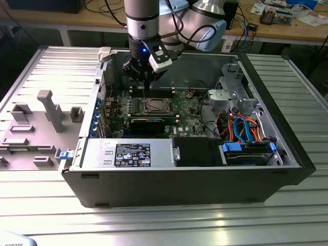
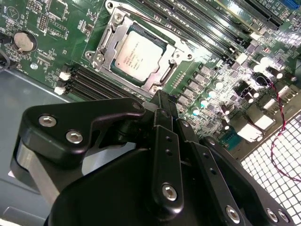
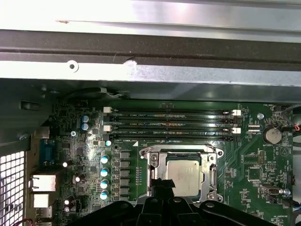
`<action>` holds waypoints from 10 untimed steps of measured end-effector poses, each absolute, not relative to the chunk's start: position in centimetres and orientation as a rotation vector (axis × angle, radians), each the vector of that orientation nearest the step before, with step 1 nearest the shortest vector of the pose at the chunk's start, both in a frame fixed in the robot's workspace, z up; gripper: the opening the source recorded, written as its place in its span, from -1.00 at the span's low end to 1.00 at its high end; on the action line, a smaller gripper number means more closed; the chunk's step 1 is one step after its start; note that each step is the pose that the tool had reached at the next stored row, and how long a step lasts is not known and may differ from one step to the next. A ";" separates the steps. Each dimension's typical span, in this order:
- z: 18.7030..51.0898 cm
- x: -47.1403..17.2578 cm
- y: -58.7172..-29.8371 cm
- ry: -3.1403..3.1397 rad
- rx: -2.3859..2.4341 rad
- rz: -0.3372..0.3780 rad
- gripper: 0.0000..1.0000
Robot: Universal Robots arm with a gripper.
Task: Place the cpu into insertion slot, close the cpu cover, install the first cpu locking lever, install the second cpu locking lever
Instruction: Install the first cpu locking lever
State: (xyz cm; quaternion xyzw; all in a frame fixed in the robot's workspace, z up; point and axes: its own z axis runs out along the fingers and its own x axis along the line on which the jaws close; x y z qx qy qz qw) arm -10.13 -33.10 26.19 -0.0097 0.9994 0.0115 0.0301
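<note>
Over the motherboard (image 2: pixel 61 28), your gripper (image 2: pixel 162 101) hangs pinched closed and empty, tip at the edge of the insertion slot (image 3: pixel 178 149). Your cpu (image 2: pixel 138 52) sits seated, and the cpu cover (image 2: pixel 164 75) looks down. I judge the locking-lever step is in hand, needing a careful press. Memory slots (image 3: pixel 169 125) and capacitors (image 3: pixel 104 172) crowd close.

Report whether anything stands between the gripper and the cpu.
Nothing visible does. In the second wrist view the gripper is close above the motherboard, just beside the cpu, which lies flat with the cpu cover framing it. No cable or part crosses the gap.
</note>
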 end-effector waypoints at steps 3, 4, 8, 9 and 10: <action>26.2 -10.1 -33.1 3.081 -0.030 0.035 -0.79; 26.2 -10.2 -33.1 3.081 -0.030 0.036 -0.79; 26.2 -10.8 -33.1 3.079 -0.030 0.035 -0.79; 26.2 -10.9 -33.1 3.079 -0.030 0.035 -0.79; 26.1 -11.0 -33.1 3.079 -0.030 0.035 -0.79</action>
